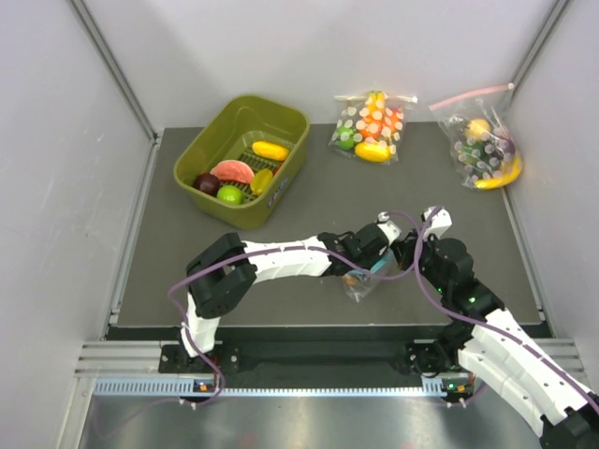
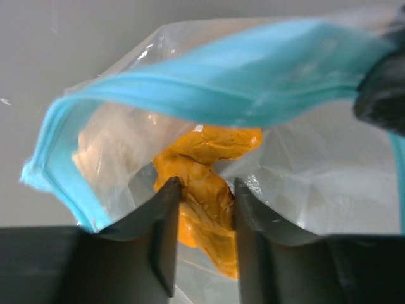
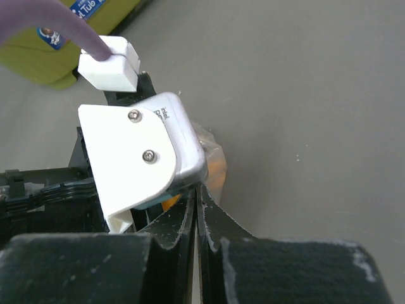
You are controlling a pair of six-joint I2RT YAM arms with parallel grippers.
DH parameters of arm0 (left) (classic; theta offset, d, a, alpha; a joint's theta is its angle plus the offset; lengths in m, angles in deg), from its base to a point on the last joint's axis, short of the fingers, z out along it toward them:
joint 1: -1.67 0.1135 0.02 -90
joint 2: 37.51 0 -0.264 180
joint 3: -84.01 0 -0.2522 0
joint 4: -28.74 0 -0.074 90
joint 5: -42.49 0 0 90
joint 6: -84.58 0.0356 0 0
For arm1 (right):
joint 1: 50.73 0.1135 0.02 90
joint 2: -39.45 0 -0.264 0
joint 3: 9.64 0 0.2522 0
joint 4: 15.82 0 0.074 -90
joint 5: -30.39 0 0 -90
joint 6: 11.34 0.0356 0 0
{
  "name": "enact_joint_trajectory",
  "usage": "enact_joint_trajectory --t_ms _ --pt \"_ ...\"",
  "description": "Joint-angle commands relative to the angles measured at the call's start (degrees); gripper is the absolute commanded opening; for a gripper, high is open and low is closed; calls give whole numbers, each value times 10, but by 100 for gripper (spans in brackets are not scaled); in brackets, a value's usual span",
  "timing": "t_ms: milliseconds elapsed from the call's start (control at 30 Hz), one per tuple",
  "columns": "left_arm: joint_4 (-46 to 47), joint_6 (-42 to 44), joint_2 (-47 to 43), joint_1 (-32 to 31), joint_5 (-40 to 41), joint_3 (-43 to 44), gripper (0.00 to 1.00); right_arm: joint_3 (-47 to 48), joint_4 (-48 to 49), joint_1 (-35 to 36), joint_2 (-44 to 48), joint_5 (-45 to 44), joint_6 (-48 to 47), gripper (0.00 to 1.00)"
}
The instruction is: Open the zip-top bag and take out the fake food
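Two printed marks legible in the right wrist view

Small grey letters spell "intel" on the white camera housing. A blue label on the olive-green bin reads roughly "Tub", and its remaining print is too small to read.

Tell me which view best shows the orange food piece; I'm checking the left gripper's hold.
Left wrist: the orange piece, in the zip-top bag, sits large and central in the left gripper. Top external shows only a speck; right wrist, an orange sliver behind the left arm.
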Motion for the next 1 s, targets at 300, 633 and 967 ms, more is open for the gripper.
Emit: enact_joint_trajectory --t_ms 300,633,967 --pt "40 -1 -60 9 9 -32 6 28 34 7 -13 2 -12 0" --pt "150 -9 -168 30 -80 -129 2 17 47 7 -54 -38 -17 0" --pt "245 -22 -216 65 -224 -194 0 6 93 7 -108 -37 -12 0"
